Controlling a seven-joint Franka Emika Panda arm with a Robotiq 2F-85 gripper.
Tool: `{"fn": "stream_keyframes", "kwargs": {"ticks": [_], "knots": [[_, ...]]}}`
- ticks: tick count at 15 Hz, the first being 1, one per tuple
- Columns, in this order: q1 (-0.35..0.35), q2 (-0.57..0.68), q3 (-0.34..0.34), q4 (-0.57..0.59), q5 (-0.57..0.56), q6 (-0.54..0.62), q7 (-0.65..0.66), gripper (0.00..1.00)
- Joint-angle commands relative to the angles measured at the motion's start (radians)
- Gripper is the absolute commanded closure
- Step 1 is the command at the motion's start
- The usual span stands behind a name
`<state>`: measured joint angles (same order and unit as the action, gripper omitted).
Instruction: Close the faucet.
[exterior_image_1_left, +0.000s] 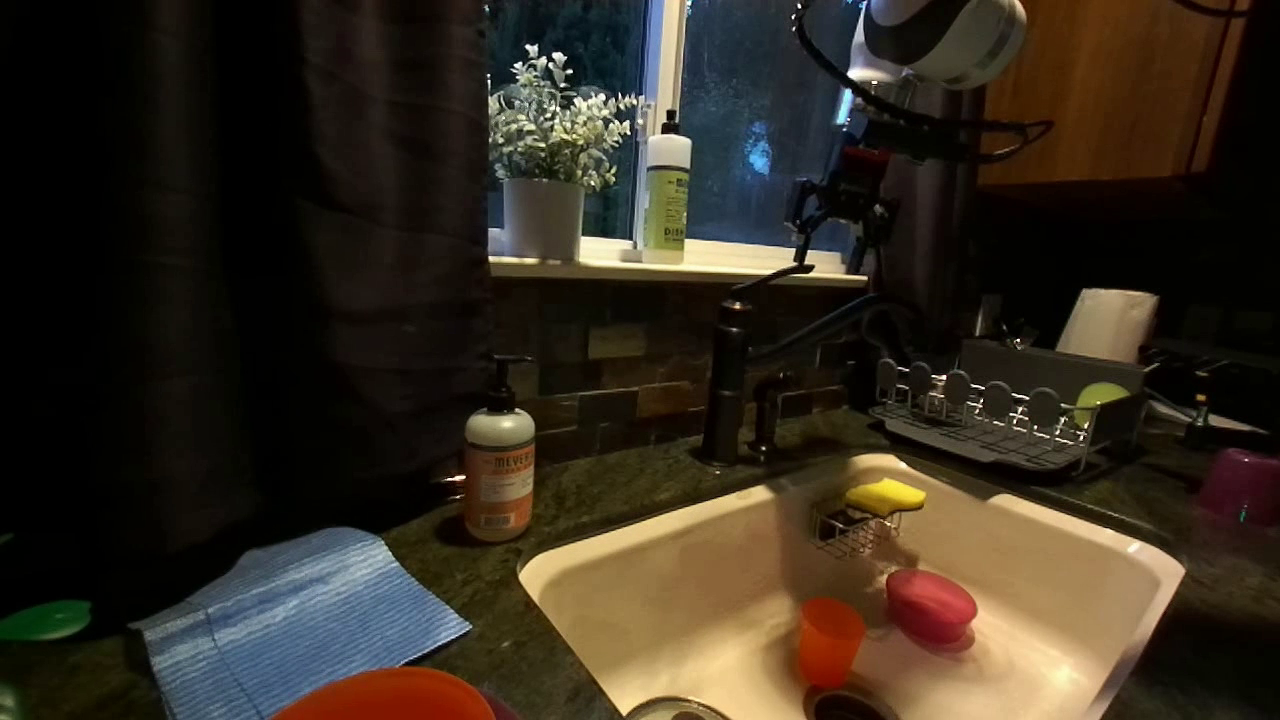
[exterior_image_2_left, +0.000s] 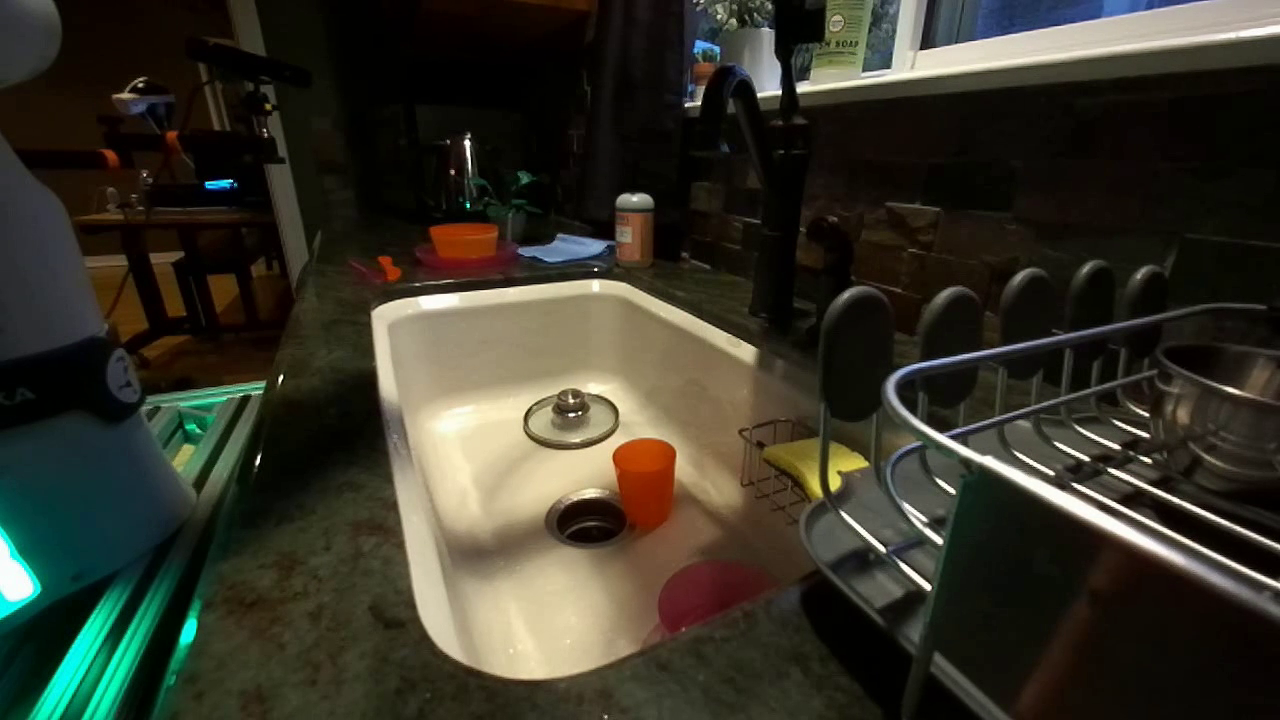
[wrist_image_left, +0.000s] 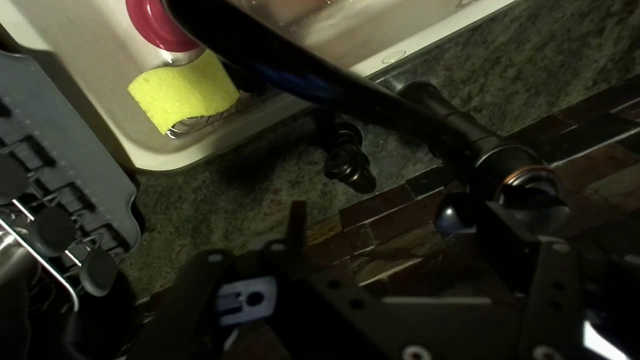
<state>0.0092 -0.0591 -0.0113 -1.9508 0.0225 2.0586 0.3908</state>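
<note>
Dark metal faucet (exterior_image_1_left: 728, 385) stands below the tool (exterior_image_1_left: 830, 262), its lever (exterior_image_1_left: 768, 282) near the wide-parted jaws.

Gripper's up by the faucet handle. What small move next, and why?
I'd probably ease the open gripper down slightly to press the handle: in an exterior view, the handle slopes upward from the faucet and its raised tip appears just below the gripper. Contact is unclear.

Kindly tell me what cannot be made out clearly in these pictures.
Faucet spout: end cut off by the wrist view's top edge.
Whether the gripper touches the lever handle: both dark, merging in an exterior view.
Orange-labelled pump bottle: fine print too small in an exterior view.
</note>
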Motion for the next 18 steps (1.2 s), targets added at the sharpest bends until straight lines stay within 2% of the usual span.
{"fn": "stream_keyframes", "kwargs": {"ticks": [1, 3, 14, 18], "knots": [[-0.010, 0.011, 0.006, -0.005, -0.023, -0.008, 0.001, 0.04], [-0.011, 0.015, 0.005, -0.007, -0.025, -0.008, -0.003, 0.00], [-0.014, 0.010, 0.002, -0.025, -0.018, -0.018, -0.015, 0.00], [-0.011, -0.061, 0.009, -0.060, -0.062, -0.024, -0.014, 0.00]]}}
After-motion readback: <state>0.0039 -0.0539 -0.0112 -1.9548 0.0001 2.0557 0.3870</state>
